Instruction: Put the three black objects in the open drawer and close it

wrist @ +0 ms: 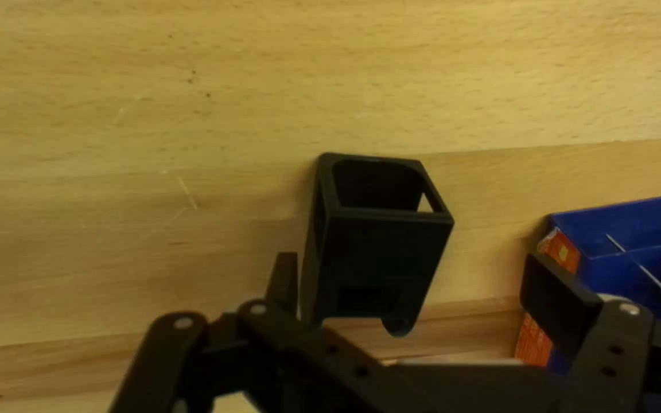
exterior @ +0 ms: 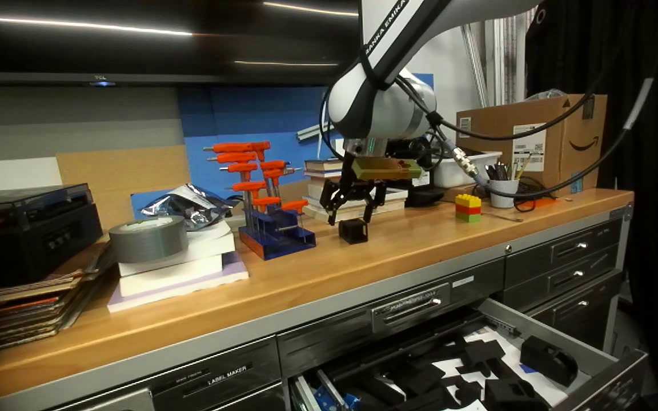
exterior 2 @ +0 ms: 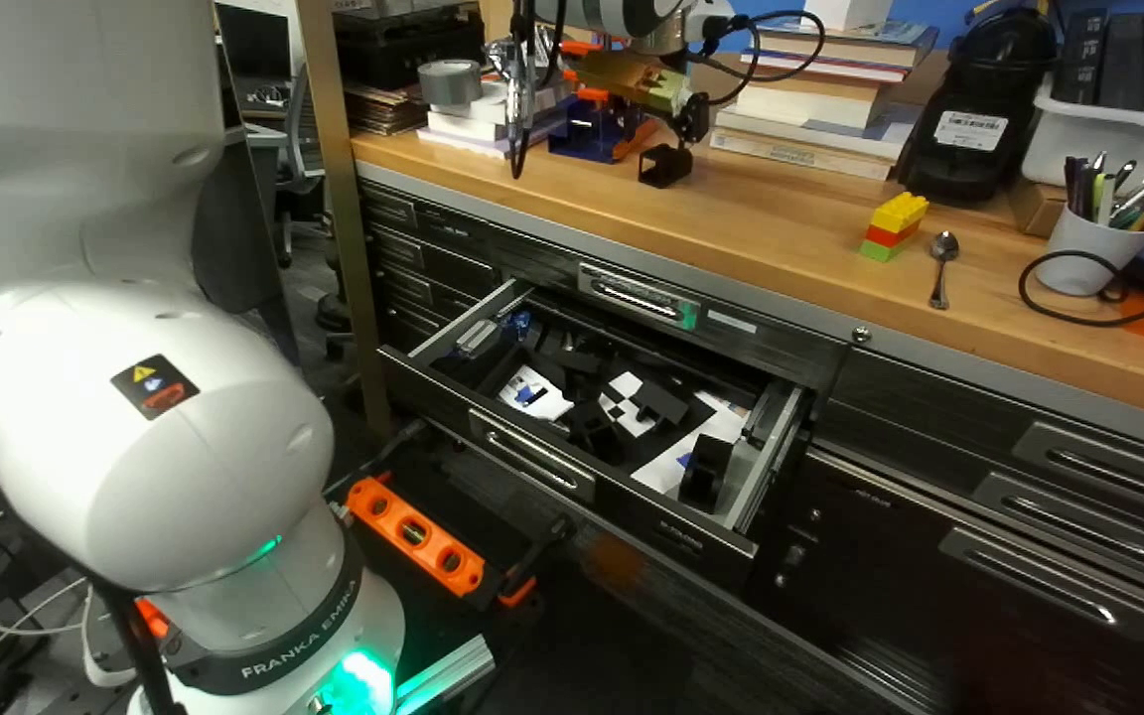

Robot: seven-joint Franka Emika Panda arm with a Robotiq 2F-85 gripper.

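Brown wooden tabletop point(exterior: 414, 235) lies under the black two-fingered gripper point(exterior: 350, 220), spread wide near a hollow black cube point(exterior: 354, 233), blue board point(exterior: 249, 114) behind.

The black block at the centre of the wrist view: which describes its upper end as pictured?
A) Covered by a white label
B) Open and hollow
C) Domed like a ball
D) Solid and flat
B: at its upper end, the black block shows a thin rim framing a dark hollow.
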